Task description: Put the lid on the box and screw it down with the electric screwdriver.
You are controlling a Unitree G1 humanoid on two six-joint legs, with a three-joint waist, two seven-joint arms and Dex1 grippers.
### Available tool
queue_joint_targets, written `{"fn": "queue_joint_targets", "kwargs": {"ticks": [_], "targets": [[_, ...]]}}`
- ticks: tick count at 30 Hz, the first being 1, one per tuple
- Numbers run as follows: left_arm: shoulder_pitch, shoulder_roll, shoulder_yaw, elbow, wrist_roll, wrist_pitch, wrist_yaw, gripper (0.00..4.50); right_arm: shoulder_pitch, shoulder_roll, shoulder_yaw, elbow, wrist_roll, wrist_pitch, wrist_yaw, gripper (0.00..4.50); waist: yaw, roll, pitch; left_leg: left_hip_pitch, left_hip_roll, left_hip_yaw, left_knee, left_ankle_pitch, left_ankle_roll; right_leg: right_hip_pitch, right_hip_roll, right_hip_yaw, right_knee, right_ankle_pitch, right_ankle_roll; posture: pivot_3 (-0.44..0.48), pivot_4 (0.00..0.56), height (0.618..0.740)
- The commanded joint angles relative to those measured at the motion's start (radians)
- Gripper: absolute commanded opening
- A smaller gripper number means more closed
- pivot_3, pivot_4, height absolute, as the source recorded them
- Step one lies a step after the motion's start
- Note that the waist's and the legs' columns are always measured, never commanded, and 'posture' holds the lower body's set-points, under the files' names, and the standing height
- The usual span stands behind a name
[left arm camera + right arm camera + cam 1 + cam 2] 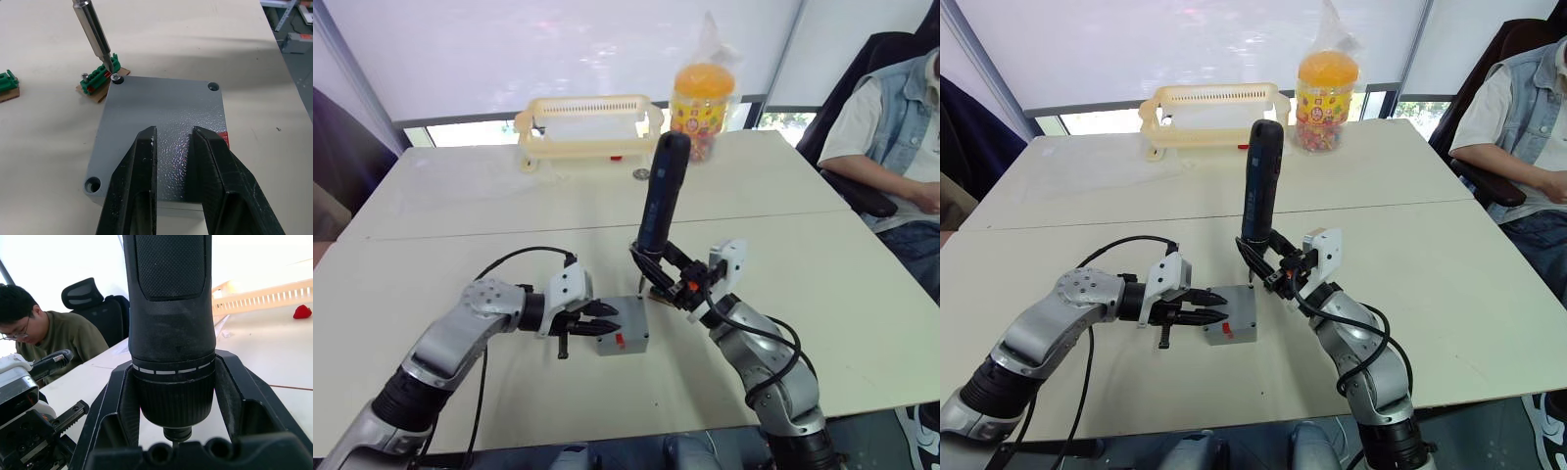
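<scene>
The grey lid (161, 105) lies on the box (625, 338), which shows a red mark (619, 342) on its side. A screw (116, 77) sits in one corner hole, and the metal bit (93, 29) of the electric screwdriver (661, 191) rests on it. The black screwdriver stands nearly upright over the box's far corner, with my right gripper (656, 264) shut around its lower end. My left gripper (602, 321) reaches over the lid from the left. Its fingers (215, 161) stand a narrow gap apart, with nothing between them. Two other corner holes look empty.
Small green blocks (98, 81) lie on the table just beyond the box. At the far edge stand a cream basket (590, 122) and a jar with an orange lid (703, 98). One person (891, 127) sits at the right, another (29, 328) at the left.
</scene>
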Motion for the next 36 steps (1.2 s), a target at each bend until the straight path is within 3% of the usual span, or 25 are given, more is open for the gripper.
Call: {"fn": "queue_joint_targets", "kwargs": {"ticks": [1, 36], "targets": [[0.021, 0.004, -0.037, 0.014, 0.029, 0.036, 0.001, 1.11, -0.008, 0.002, -0.009, -0.04, 0.008, -0.03, 0.01, 1.72, 0.0, 0.0, 0.0, 0.0, 0.0, 0.0, 0.0, 0.0, 0.0, 0.0, 0.0, 0.0, 0.0, 0.0, 0.0, 0.0, 0.15, 0.74], [0.021, 0.004, -0.056, 0.007, 0.053, 0.054, -0.001, 1.11, 0.032, -0.032, 0.071, 0.138, -0.19, -0.219, 0.049, 1.72, -0.001, 0.0, -0.019, 0.004, 0.0, 0.0, 0.0, 0.0, 0.0, 0.004, 0.0, 0.0, 0.0, -0.001, -0.001, 0.0, 0.15, 0.74]]}}
